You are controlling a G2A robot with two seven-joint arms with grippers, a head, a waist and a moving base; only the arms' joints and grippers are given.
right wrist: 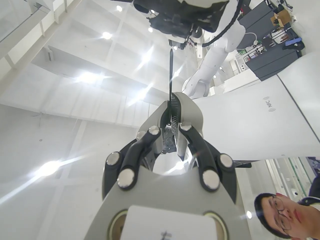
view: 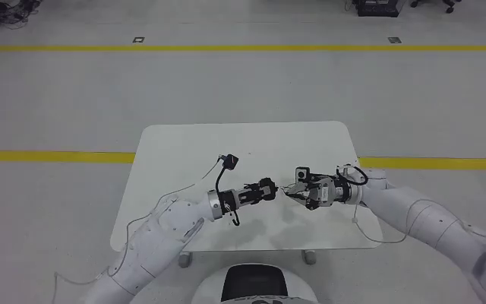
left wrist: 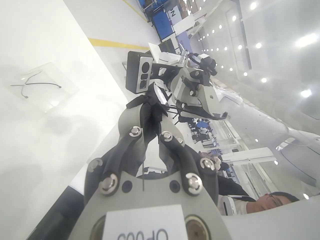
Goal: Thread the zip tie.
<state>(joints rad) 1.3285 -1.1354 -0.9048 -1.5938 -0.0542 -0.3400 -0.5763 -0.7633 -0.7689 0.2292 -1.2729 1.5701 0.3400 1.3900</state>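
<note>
Two arms meet tip to tip above the middle of the white bench (view: 228,144). On my top camera the left pincer (view: 267,188) and the right pincer (view: 291,192) sit near each other, both raised off the surface.

The right pincer is pinching the zip tie (right wrist: 171,76). On its wrist feed I see the fingers closed flat on the black ribbed strap. The free length stands straight out past the fingertips toward the left pincer, and its end comes just beside that pincer's black-wrapped tips. I cannot tell whether the strap end touches them.

On the left wrist feed, the left pincer's fingers (left wrist: 128,118) are pressed together, with their tips covered in black material. I cannot make out whether anything is caught between them. The same feed shows the right pincer farther off, its fingers drawn together to a point.

Off to one side, a clear sheet (left wrist: 57,93) lies flat on the bench. A few loose ties (left wrist: 37,84) rest on it, thin and dark, crossing one another and well apart from both pincers.
</note>
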